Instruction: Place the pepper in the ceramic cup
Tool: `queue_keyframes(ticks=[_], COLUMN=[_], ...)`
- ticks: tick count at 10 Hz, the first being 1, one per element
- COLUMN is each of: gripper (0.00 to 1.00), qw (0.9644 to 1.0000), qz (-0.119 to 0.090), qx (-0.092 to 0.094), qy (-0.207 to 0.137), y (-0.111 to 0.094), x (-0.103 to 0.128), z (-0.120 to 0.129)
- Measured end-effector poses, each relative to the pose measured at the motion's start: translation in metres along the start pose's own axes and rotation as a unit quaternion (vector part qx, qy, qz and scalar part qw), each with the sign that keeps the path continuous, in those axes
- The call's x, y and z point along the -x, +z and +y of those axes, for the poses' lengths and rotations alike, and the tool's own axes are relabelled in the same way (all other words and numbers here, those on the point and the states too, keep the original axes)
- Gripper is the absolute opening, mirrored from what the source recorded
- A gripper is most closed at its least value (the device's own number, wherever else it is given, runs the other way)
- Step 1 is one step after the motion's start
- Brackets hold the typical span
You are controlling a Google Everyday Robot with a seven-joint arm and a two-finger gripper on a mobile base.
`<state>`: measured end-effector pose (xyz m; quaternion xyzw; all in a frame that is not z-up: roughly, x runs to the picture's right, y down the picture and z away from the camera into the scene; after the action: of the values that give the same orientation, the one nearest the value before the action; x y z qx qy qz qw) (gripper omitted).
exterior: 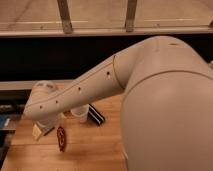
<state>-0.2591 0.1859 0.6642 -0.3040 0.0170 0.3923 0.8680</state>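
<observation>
- 1 pepper: slender, dark red, lying flat on the wooden table toward its front left. It lies free, with nothing gripping it.
- 1 ceramic cup: plain whitish, upright, behind and to the right of the pepper. The 2 are near each other but apart. My forearm crosses in front of the cup's upper part, so I cannot see its rim or inside.
- 1 black rectangular object with a white stripe: lies slantwise just to the right of the cup. I cannot tell whether they touch.
- 1 small pale yellowish piece below my wrist. I cannot tell what it is.
- 1 arm, mine: pale, reaching from the right of the view down to the left, over the back half of the table.
- 1 gripper: hangs below my rounded wrist joint at the left of the table, just left of the pepper and above its upper end, and is largely hidden by the arm.
- Jaws stand spread wide. I see nothing caught between them and cannot tell whether a fingertip touches anything.
</observation>
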Motion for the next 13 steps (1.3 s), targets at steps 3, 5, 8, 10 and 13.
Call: queue_keyframes(ticks=[3, 5, 8, 10, 13], gripper=[0.80, 0.80, 0.80, 0.80, 0.80], qw=[0.9994, 0.9991, 0.9991, 0.9991, 0.9985], qz=[0.031, 0.042, 0.041, 0.042, 0.056], qx=[-0.012, -0.010, -0.006, -0.007, -0.001], qy=[0.006, 0.008, 0.002, 0.004, 0.004], y=[0.038, 0.059, 0.063, 0.063, 0.080], x=[-0.006, -0.007, -0.008, -0.008, -0.007], z=[-0.002, -0.002, -0.005, -0.006, -0.006])
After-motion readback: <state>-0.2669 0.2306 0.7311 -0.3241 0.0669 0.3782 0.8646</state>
